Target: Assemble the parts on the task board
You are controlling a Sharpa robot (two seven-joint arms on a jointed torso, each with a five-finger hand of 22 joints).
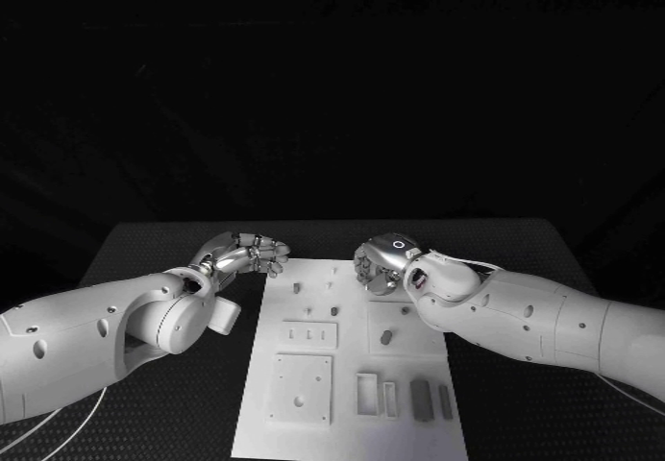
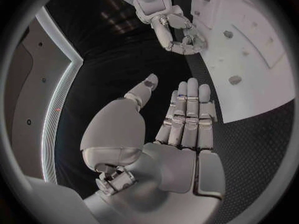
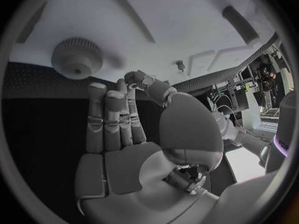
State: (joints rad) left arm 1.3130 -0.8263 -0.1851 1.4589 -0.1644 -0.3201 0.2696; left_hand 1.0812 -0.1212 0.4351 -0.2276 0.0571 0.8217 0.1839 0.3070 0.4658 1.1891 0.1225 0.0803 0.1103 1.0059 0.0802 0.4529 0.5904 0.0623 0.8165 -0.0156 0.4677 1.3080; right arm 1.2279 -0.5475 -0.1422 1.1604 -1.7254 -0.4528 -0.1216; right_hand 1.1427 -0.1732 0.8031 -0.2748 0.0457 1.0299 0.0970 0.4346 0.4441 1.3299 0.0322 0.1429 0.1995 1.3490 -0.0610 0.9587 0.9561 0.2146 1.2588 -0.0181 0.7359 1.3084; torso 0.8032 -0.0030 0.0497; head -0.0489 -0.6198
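- No brand, label or writing can be read on the task board (image 1: 278,423), on the parts or on either arm.
- The task board lies lengthwise down the middle of the black table (image 1: 153,240), its far end between the two hands.
- The left hand (image 1: 247,255) hovers at the board's far left corner, over the table just beside the edge. From the head view its fingers look bunched forward; the left wrist view shows them straight and side by side, thumb standing apart, with nothing in the palm.
- The right hand (image 1: 388,266) sits over the board's far right corner. The right wrist view shows its fingers (image 3: 112,119) upright and close together, thumb bent in to the index fingertip, holding a small ridged part between the two.
- On the near end of the board, in the head view, two dark grey parts (image 1: 421,400) lie side by side next to a rectangular slot (image 1: 367,394); a square plate (image 1: 301,388) with holes sits to their left.
- The right wrist view adds a round toothed piece (image 3: 76,58), gear-like, standing on the board just beyond the fingertips; the head view hides it behind the hand.
- The left wrist view adds small grey studs (image 2: 234,79) on the board's surface, with the right hand (image 2: 177,32) beyond them.
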